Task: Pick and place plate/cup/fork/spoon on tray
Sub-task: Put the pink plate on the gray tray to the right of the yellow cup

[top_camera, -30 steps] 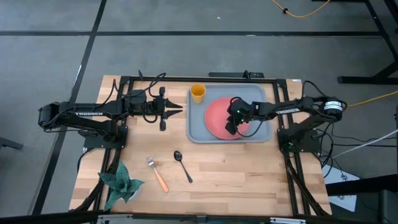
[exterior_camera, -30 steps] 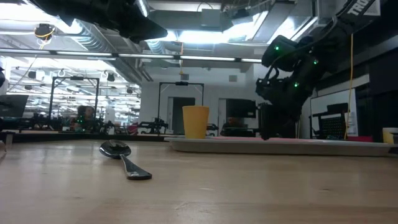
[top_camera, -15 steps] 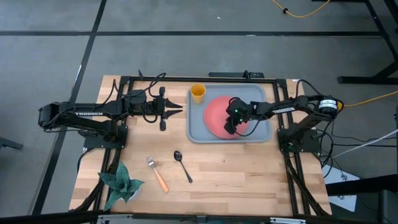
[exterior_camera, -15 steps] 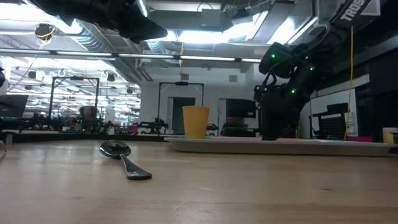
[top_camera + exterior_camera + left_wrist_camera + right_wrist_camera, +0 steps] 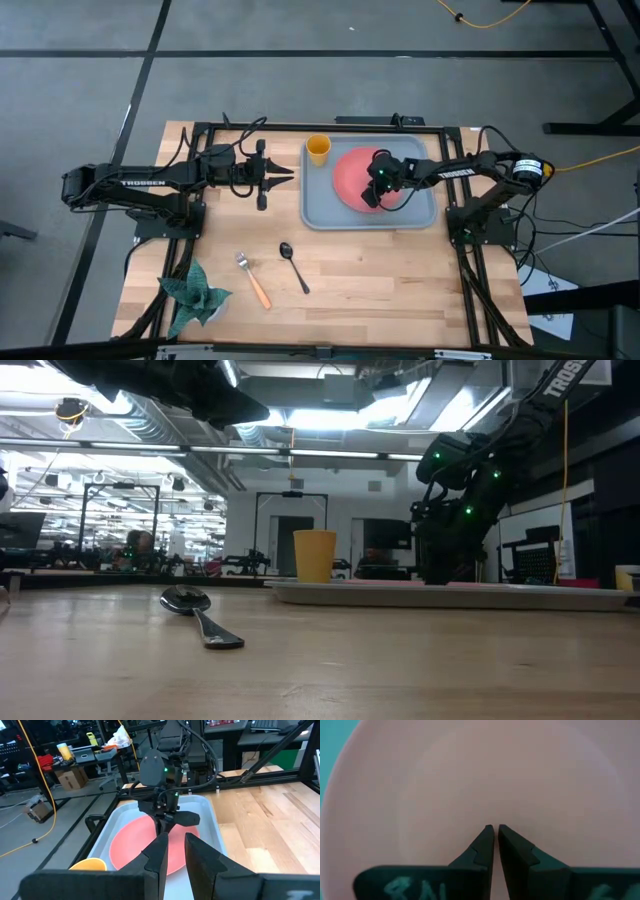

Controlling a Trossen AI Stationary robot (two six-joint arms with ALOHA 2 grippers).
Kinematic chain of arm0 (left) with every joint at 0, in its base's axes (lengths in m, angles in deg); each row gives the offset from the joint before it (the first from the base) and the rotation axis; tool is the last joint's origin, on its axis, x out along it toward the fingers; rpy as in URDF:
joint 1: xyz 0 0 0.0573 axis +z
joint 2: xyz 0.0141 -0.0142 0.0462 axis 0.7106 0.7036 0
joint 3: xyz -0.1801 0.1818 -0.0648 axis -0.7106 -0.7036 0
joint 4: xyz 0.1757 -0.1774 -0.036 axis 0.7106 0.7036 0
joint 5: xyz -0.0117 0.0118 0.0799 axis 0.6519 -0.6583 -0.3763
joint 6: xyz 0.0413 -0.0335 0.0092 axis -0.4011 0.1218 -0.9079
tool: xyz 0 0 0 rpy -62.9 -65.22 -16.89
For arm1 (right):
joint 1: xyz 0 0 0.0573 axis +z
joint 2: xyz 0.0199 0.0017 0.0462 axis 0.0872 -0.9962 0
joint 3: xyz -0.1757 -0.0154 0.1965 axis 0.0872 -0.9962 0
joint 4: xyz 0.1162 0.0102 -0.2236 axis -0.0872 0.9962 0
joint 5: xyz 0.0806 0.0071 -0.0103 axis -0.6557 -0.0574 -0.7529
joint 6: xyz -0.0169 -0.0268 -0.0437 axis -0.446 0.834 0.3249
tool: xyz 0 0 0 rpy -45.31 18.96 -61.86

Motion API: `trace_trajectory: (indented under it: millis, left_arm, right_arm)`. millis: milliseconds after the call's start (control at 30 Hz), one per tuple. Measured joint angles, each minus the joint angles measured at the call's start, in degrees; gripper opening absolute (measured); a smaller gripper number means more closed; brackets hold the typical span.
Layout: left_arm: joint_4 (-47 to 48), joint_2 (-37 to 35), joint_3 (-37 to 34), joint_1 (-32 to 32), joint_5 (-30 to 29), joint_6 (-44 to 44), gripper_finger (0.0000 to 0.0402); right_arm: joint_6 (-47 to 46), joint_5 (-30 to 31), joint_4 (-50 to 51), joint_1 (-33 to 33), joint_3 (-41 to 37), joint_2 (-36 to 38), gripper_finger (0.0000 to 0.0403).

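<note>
Step in hand: the plate (image 5: pixel 355 176) lies flat inside the tray (image 5: pixel 318 217), filling its middle and 3 o'clock part; by my reading its placing is finished or close to it.
Right end effector (image 5: pixel 368 197): pointed down over the plate, toward the plate's 5 o'clock edge; in the right wrist view the fingers (image 5: pixel 484 845) stand almost together with only a thin slit between them and nothing held. Whether the tips touch the plate I cannot tell.
Left end effector (image 5: pixel 287 178): waiting above the tabletop at 9 o'clock of the tray, fingers nearly together, empty.
Cup (image 5: pixel 318 150): upright just inside the tray's 11 o'clock corner, so already placed.
Fork (image 5: pixel 253 279): on the tabletop at about 7 o'clock from the tray, well apart from it, tines toward 11 o'clock.
Spoon (image 5: pixel 293 265): just beside the fork on its 3 o'clock side, bowl toward 11 o'clock.
Next move: probably the right arm lifts clear of the plate, then one arm goes for the fork or spoon; the bare tray strip at 9 o'clock of the plate looks like the room left for it.
Tabletop (image 5: pixel 400 290): pale wood planks inside a black frame; a green folded cloth (image 5: pixel 195 293) lies near its 7 o'clock corner.
Room: grey floor with dark tape lines and a yellow cable; the low view shows a workshop hall with bright ceiling lights.
</note>
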Motion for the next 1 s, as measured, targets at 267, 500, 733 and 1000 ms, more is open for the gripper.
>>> trace_trajectory:
  millis: [267, 500, 733, 1000]
  left_arm:
    - [0.0, 0.0, 0.0, 0.0, 0.0, 0.0, 0.0059]
    - [0.0, 0.0, 0.0, 0.0, 0.0, 0.1, 0.0059]
    - [0.0, 0.0, 0.0, 0.0, 0.0, 0.1, 0.0059]
    - [0.0, 0.0, 0.0, 0.0, 0.1, 0.1, 0.0059]
  right_arm:
    - [-1.7, -0.7, 8.9, 0.0, -0.4, 6.0, 0.0035]
    - [-1.7, -0.7, 7.4, 1.0, -0.3, 12.9, 0.0035]
    - [-5.5, -2.7, 12.1, 3.6, -0.3, 16.6, 0.0035]
    - [-7.6, -2.6, 10.5, 7.9, -1.9, 13.1, 0.0035]
